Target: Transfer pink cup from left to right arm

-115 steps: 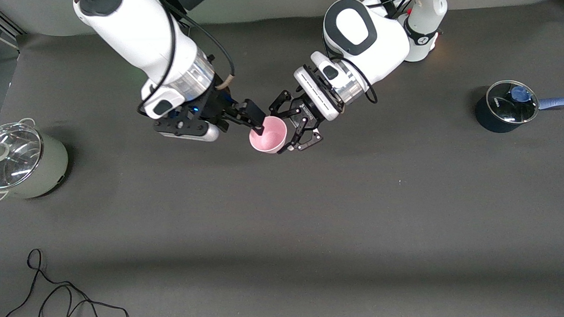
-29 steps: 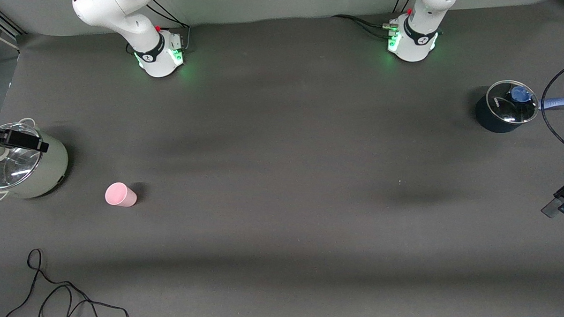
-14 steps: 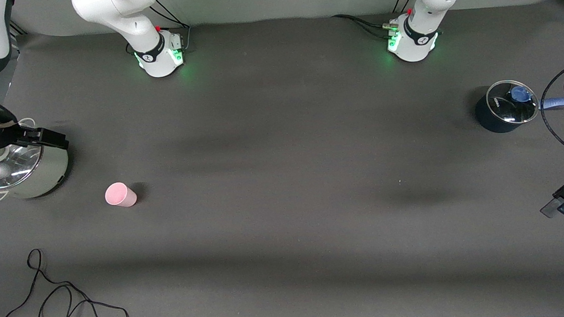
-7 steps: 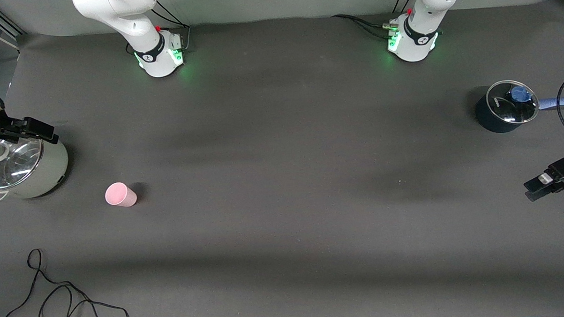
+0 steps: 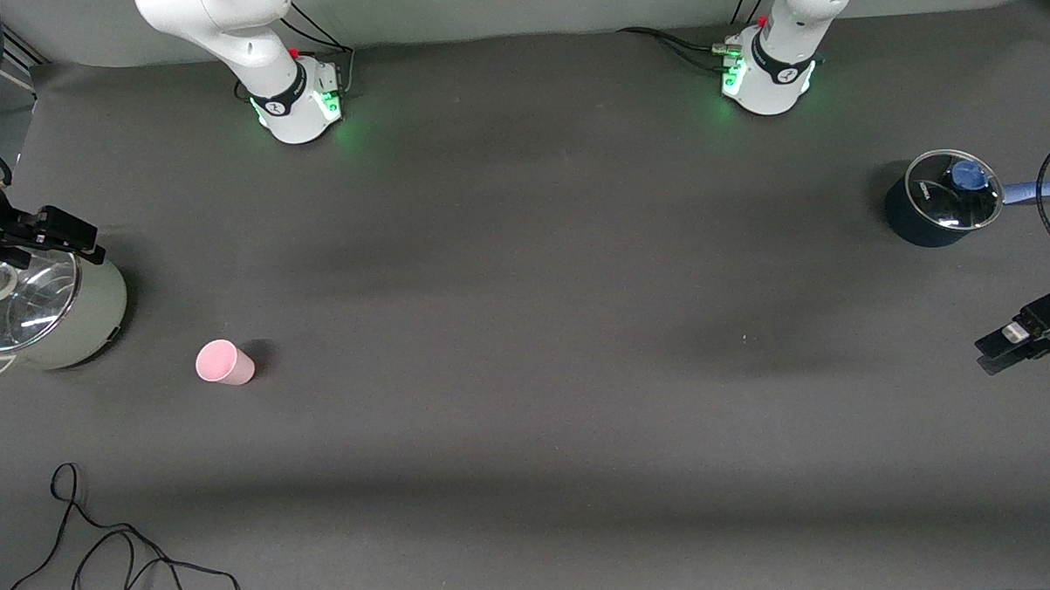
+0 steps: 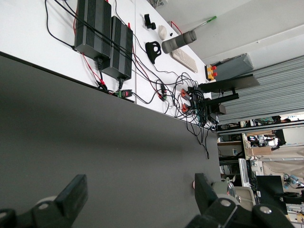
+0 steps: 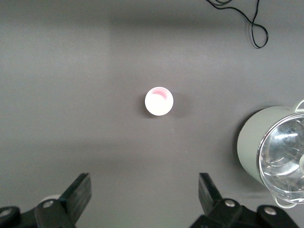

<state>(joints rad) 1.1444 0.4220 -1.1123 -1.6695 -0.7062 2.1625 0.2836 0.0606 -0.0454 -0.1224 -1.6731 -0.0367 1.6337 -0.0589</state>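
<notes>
Retreating cleanly matters most: pink cup [image 5: 223,362] stands alone at eight o'clock; right gripper [image 7: 142,199] and left gripper [image 6: 137,199], jaws apart, should stay clear.

A: Where's the pink cup [image 5: 223,362]?
B: Eight o'clock from the table's [image 5: 526,330] middle, standing free, near the steel pot [image 5: 50,316] at nine.
A: And the grippers?
B: Right gripper [image 5: 58,235] over that pot's rim. Left gripper [image 5: 1012,348] at four o'clock, by the table's edge; the lidded saucepan [image 5: 939,200] sits at two.
</notes>
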